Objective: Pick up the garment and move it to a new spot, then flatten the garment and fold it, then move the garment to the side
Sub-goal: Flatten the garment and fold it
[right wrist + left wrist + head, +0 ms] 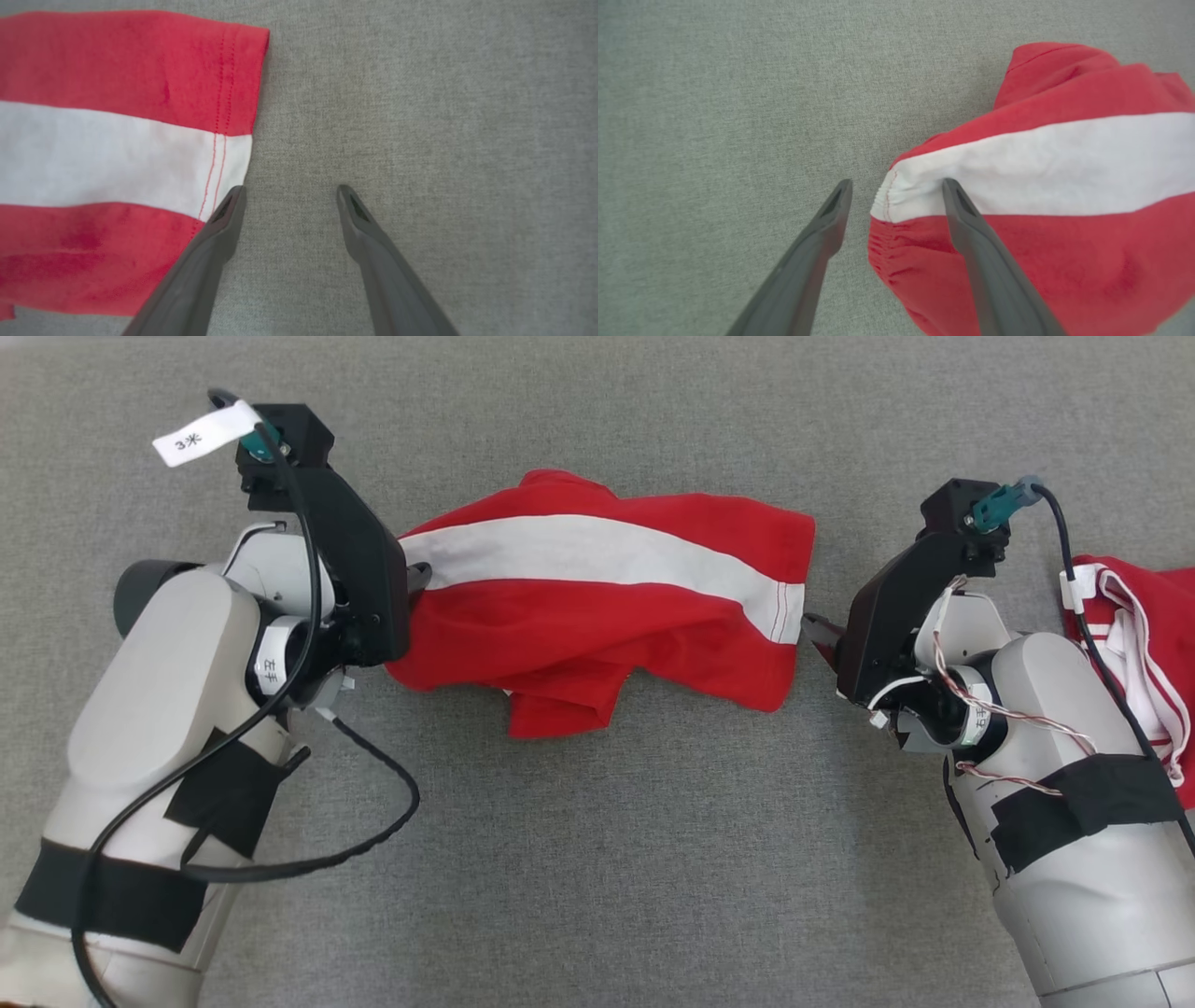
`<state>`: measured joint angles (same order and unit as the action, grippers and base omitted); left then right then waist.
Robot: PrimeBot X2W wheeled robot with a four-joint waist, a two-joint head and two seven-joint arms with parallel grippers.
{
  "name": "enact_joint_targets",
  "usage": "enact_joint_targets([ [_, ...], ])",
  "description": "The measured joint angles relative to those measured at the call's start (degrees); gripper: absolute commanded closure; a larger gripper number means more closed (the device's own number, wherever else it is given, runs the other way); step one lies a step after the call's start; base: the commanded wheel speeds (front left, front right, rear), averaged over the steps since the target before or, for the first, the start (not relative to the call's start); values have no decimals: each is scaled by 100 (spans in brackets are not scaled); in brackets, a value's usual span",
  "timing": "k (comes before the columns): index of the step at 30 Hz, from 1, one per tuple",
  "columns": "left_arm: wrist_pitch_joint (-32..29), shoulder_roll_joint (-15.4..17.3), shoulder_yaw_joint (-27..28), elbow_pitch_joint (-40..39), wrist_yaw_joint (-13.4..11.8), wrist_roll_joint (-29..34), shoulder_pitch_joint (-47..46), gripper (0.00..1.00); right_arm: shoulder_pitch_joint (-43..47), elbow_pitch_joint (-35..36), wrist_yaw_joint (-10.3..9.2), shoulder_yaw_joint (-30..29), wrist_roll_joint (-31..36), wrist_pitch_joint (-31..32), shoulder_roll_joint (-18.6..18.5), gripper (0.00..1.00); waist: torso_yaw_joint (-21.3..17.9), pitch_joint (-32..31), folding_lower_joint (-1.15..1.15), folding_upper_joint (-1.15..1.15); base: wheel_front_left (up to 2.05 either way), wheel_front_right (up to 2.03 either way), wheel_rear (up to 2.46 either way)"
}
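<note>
Garment (597,616) of red cloth with a broad white stripe lies about the middle of the grey bench (597,877), drawn out lengthwise from left to right between the two arms. Its near side is rumpled, and a loose fold sticks out toward the near edge of the bench.

The left gripper (897,186) stands at the garment's left end, where the cloth is gathered in small puckers. Its jaws are spread wide and clasp nothing. In the left wrist view one finger (971,224) lies across the white stripe and the red below it, while the other is over bare bench just beside the cloth. Whether the finger presses on the cloth cannot be told.

The right gripper (290,191) stands at the garment's right end, by the stitched hem. Its jaws are also wide apart and empty. In the right wrist view one finger (219,228) overlaps the hem at the lower edge of the white stripe, and the other is over bare bench, apart from the cloth.

A second garment (1144,644), red with white trim, lies bunched at the right edge of the bench, partly behind the right arm. A white tag (201,434) is fixed to the black cable (373,831) at the left wrist.
</note>
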<state>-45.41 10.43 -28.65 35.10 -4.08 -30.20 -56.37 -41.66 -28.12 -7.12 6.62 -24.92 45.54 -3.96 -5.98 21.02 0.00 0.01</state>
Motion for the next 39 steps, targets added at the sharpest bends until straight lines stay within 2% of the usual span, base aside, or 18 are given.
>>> enact_joint_targets([
  [2,8,-42,-1,67,14,0,-58,0,-19,-66,0,-34,0,-45,12,0,16,17,0,0,0,0,0],
  [3,9,-64,-1,97,40,-3,-61,0,-31,-114,0,-32,0,-56,18,5,23,23,0,0,0,0,0],
  [5,14,-124,-13,152,67,-18,-60,0,-63,-171,-2,-16,-9,-67,16,47,34,34,0,0,0,0,0],
  [6,24,-146,-14,167,113,-21,-60,20,-94,-200,-2,-5,-25,-67,15,56,38,38,0,0,0,0,0],
  [8,66,-186,-20,229,118,-37,-64,41,-132,-268,-2,19,-64,-67,18,66,48,45,0,0,0,0,0],
  [9,66,-200,-22,270,162,-43,-64,56,-134,-300,-2,22,-112,-68,19,70,54,48,-1,0,0,0,0],
  [10,77,-216,-22,304,166,-48,-64,63,-141,-319,-2,26,-159,-68,18,78,59,50,0,0,0,0,0],
  [11,89,-235,-24,331,170,-51,-64,73,-152,-331,-2,29,-192,-68,18,95,65,53,0,0,0,0,0],
  [12,97,-257,-26,355,216,-51,-66,78,-172,-352,-2,42,-234,-68,18,100,72,55,0,0,0,0,0],
  [14,131,-307,-30,425,241,-59,-81,91,-219,-381,-2,121,-364,-71,14,100,88,57,0,0,0,0,0],
  [15,157,-326,-36,456,267,-59,-89,92,-235,-402,-2,148,-396,-93,15,100,97,58,0,0,0,0,0],
  [16,165,-337,-42,482,270,-59,-105,98,-239,-426,-2,174,-410,-127,16,100,107,58,-1,0,0,0,0],
  [25,390,-337,-35,681,414,-60,-208,100,-377,-534,-2,367,-802,-411,31,100,173,35,0,0,0,0,0],
  [29,667,-365,-3,733,461,-57,-442,100,-464,-539,-2,443,-1031,-643,31,100,194,-20,0,0,0,0,0],
  [39,1846,-490,354,719,375,-18,-973,100,-1094,-383,-2,13,-1007,-1958,31,100,199,-253,0,-1,0,0,0],
])
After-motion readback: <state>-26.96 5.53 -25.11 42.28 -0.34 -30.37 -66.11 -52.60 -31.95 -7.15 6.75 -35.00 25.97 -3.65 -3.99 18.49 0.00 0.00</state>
